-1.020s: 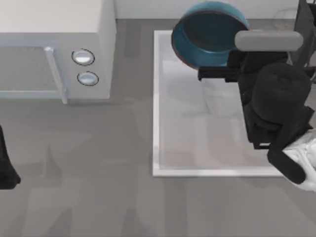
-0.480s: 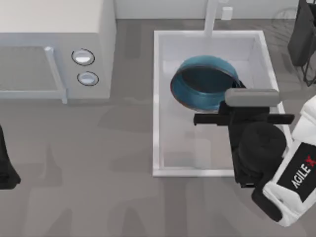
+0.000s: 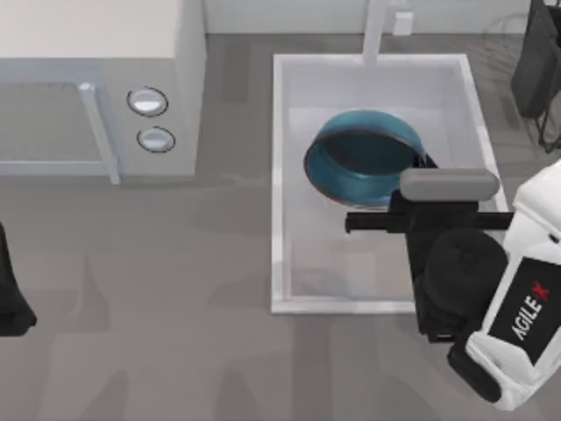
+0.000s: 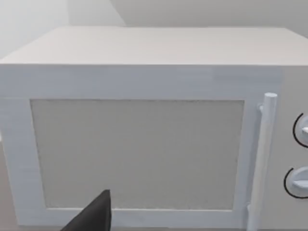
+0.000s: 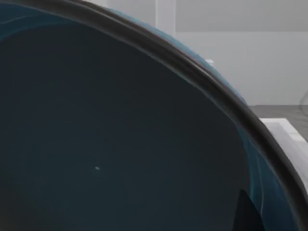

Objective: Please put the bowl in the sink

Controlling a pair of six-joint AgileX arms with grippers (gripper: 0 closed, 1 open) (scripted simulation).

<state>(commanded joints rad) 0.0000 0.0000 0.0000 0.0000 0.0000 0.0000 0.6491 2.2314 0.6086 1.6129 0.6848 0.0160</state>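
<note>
Top view puts the bowl (image 3: 364,158) inside the outline of the sink (image 3: 279,175), in the half nearer the faucet post (image 3: 375,31) and tilted, so its teal inside faces partly toward the microwave side. Whether its underside touches the basin floor cannot be told from above. The right gripper (image 3: 421,180) is at the bowl's rim on the side toward the table's right, under the grey camera bar of the wrist; the fingertips are covered there, so I cannot tell whether they are clamped on the rim or parted. The right arm (image 3: 508,324) (white shell, AGILEX lettering) reaches in from the lower right corner across the sink's right rim.

From the right wrist camera, the bowl (image 5: 120,144) is very close, its dark interior and thin rim curving across, with a white sink edge (image 5: 284,130) and the faucet post (image 5: 166,17) behind it.

Left of the sink stands the white microwave (image 3: 96,88), two round knobs (image 3: 147,102) on its front. The left arm (image 3: 10,289) is parked at the table's left edge, and its wrist camera faces the microwave door (image 4: 137,154) and handle (image 4: 262,159), with a dark fingertip (image 4: 96,216) in front.
</note>
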